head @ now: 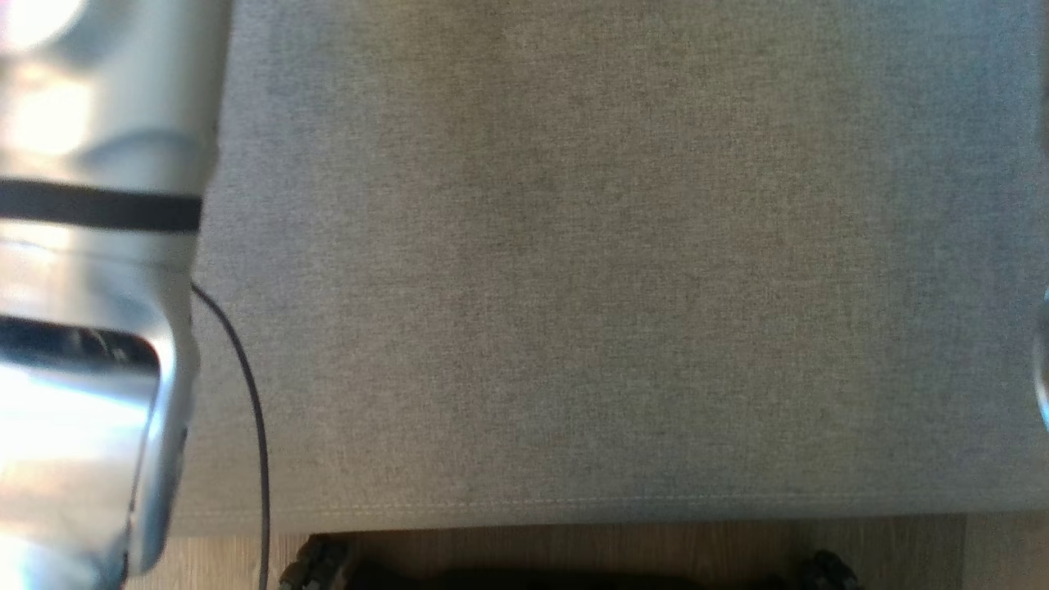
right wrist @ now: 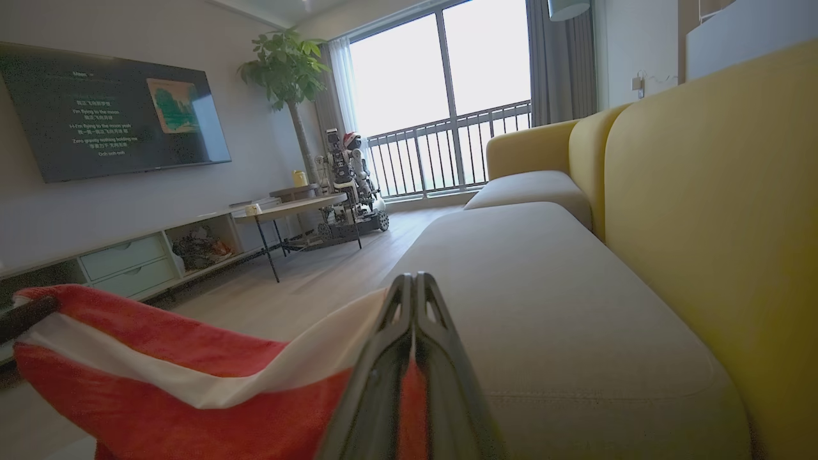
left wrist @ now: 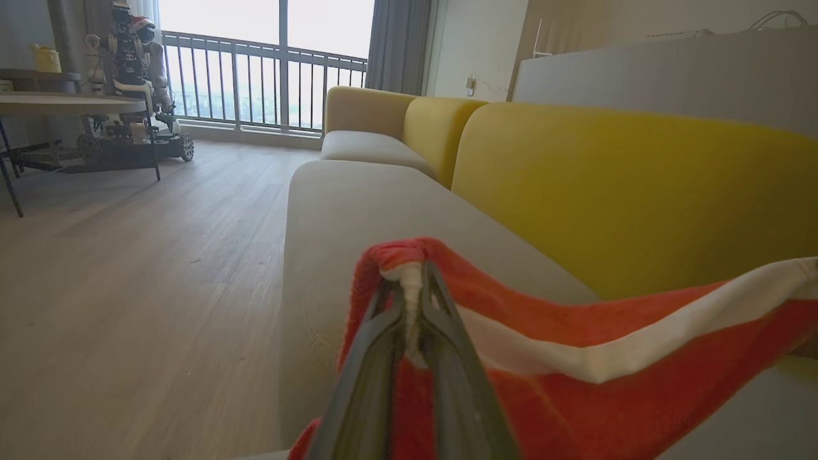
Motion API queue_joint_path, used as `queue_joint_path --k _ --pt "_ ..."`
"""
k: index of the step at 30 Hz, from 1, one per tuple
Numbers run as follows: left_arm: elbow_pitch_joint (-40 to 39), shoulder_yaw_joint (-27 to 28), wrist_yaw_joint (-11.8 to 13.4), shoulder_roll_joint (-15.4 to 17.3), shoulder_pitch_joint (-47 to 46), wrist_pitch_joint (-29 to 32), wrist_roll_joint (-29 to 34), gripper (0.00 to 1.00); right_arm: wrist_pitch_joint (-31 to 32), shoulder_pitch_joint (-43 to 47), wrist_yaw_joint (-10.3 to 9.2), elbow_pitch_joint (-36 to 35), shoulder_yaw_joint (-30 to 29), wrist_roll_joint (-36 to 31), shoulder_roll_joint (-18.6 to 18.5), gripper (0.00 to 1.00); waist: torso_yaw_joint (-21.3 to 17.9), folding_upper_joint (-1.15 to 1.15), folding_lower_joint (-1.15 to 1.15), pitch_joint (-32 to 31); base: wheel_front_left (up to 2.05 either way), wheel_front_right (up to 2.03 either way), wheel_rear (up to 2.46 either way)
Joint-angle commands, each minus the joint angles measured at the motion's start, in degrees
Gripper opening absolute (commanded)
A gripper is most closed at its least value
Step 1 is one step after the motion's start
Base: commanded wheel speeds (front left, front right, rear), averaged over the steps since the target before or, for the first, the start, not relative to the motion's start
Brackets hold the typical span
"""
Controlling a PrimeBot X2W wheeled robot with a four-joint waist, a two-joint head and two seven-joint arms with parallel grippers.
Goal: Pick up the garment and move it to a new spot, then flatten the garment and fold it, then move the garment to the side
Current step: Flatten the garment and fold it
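We see the red, white-striped garment (left wrist: pixel 575 358) stretched in the air between our two tools, at the sofa (left wrist: pixel 626 191). The left tool (left wrist: pixel 412 281) is clamped on one edge and the right tool (right wrist: pixel 414 282) pinches another. The head view shows a pale forearm (head: pixel 90 287) over the grey seat, and the right wrist view shows a TV (right wrist: pixel 108 112).
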Motion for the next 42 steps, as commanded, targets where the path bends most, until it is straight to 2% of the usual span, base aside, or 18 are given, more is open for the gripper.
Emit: queue_joint_path --k 1,10,17,30,42 --pt "-0.7 -0.4 -0.9 2.5 1.1 -1.0 1.4 0.0 -0.4 2.7 -0.01 -1.2 1.4 1.7 0.1 0.0 0.5 0.0 -0.01 -1.1 0.0 0.0 0.0" --pt "4.7 -5.7 -4.1 3.4 14.2 -1.7 2.5 0.0 -0.5 16.3 -0.01 0.9 8.6 7.5 -4.3 0.0 1.6 0.0 -0.01 -9.0 0.0 0.0 0.0" --pt "7.0 -10.6 -4.9 4.2 21.6 -0.1 3.2 0.0 2.7 23.1 -0.01 5.4 19.9 13.6 -8.1 0.0 1.4 0.0 -0.01 -15.2 0.0 0.0 0.0" --pt "8.6 -17.2 -5.0 7.0 29.3 0.4 7.0 0.0 7.7 25.7 -0.01 8.3 34.5 19.2 -14.0 0.0 0.5 0.0 -0.01 -21.7 0.0 0.0 0.0" --pt "7.4 -24.4 -5.3 7.5 35.4 0.9 8.5 0.0 14.5 26.9 -0.01 7.0 47.5 24.2 -20.8 0.0 0.2 0.0 -0.01 -25.5 0.0 0.0 0.0"
